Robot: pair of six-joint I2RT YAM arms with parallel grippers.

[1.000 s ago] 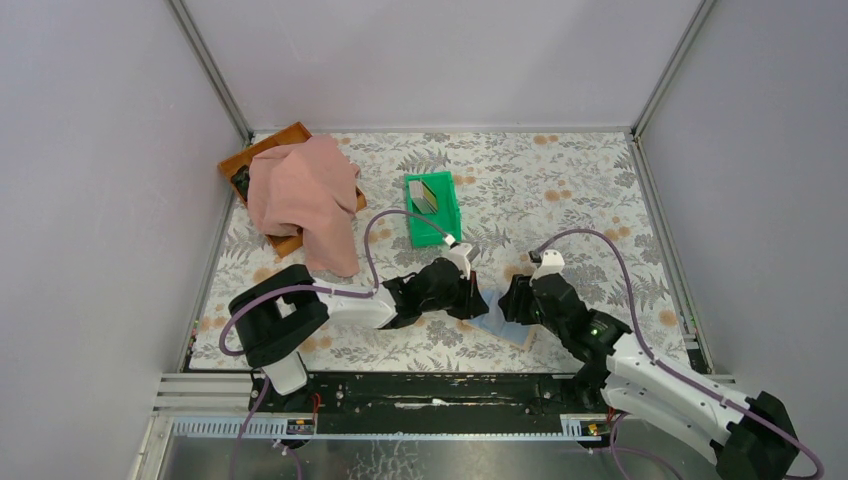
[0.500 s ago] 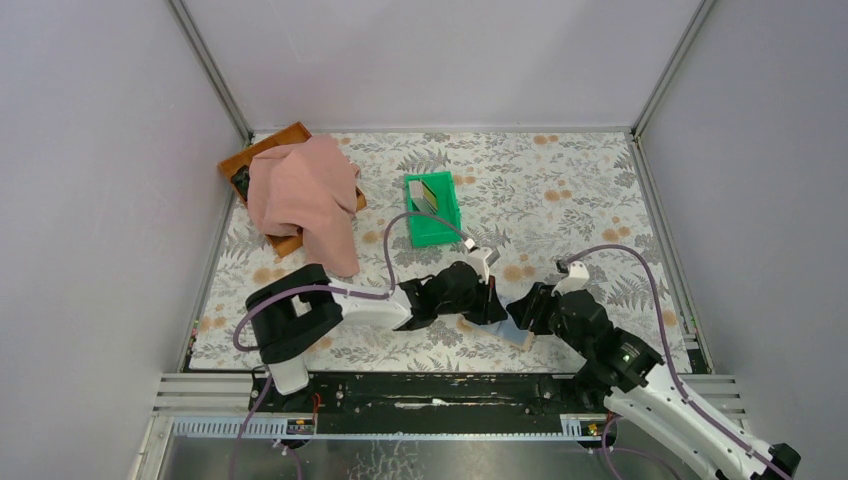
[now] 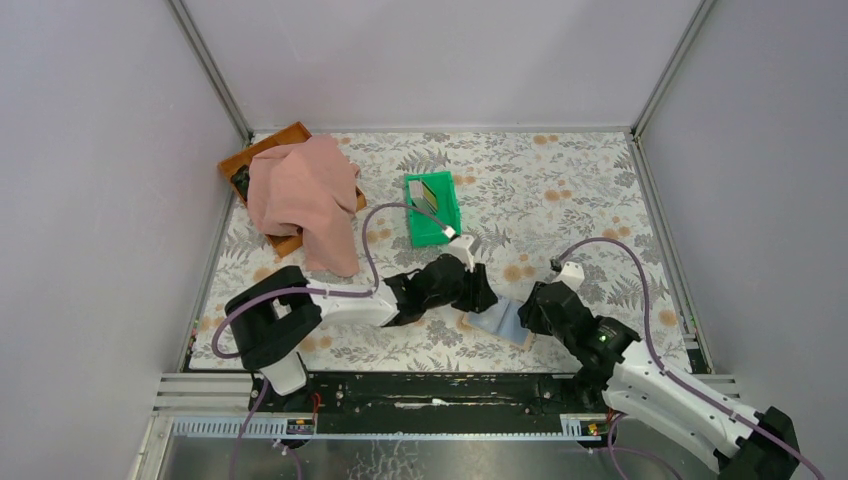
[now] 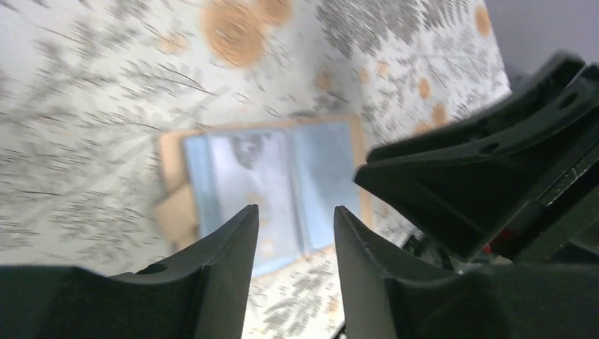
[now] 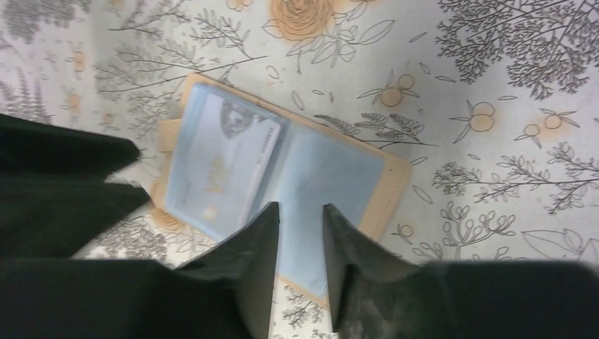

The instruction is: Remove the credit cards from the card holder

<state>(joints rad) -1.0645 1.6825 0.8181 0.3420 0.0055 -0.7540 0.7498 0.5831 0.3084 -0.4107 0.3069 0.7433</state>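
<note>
Card holder [image 3: 497,322] open flat on table [image 3: 560,190], about 5 o'clock from table centre, pale blue inside facing up, tan edge showing round it.

Far left, 10 o'clock: wooden tray [image 3: 275,140], pink cloth [image 3: 300,195] draped over most of it.

Near centre, toward 12 o'clock: green bin [image 3: 430,232] with credit cards [image 3: 427,192] standing inside, count unclear, well apart from holder.

Left pincer [image 3: 486,300] at holder's 10 o'clock edge. Released, fingers [image 4: 226,254] spread, nothing between them. Contact with holder: can't tell, left wrist view blurred.

Grey card [image 5: 222,169] seated under the clear sleeve of the page on the left pincer's side.

Right pincer [image 3: 526,312] at holder's 3 o'clock. Also released, narrow gap between tips, nothing gripped. Tips over the other page; touching or just above, can't tell.
</note>
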